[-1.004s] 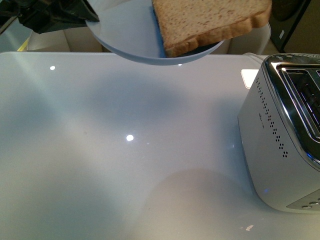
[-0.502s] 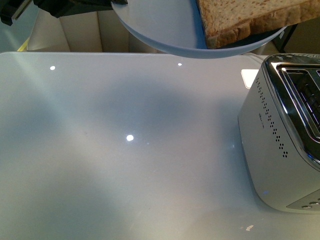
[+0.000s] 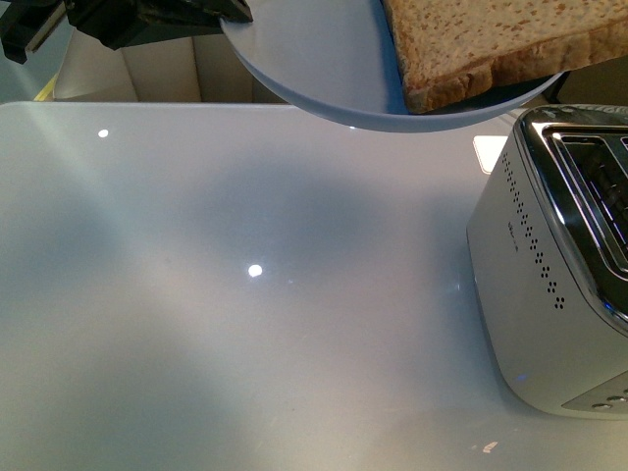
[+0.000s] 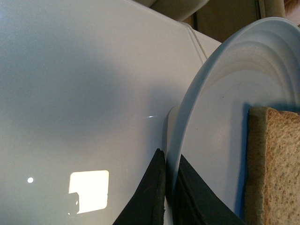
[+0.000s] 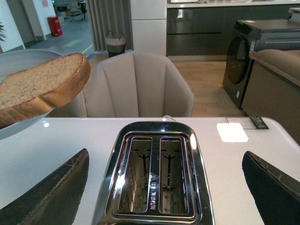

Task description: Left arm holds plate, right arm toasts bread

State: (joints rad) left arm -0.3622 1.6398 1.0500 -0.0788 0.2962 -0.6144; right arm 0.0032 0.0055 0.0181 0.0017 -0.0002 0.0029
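My left gripper (image 3: 234, 12) is shut on the rim of the pale blue-grey plate (image 3: 324, 59), holding it in the air over the table's far edge. In the left wrist view its black jaws (image 4: 169, 157) pinch the plate's rim (image 4: 206, 93). A slice of brown bread (image 3: 491, 39) lies on the plate, overhanging its right side; it also shows in the left wrist view (image 4: 276, 168) and the right wrist view (image 5: 37, 86). My right gripper (image 5: 165, 154) is open and empty above the silver two-slot toaster (image 5: 157, 178), whose slots are empty.
The toaster (image 3: 549, 265) stands at the right edge of the glossy white table (image 3: 245, 294). A beige chair (image 5: 140, 84) stands beyond the table's far edge. A bright white patch (image 3: 488, 152) lies on the table behind the toaster.
The plate with the bread has moved to the right, towards the toaster, and then dipped slightly. The toaster has not moved.
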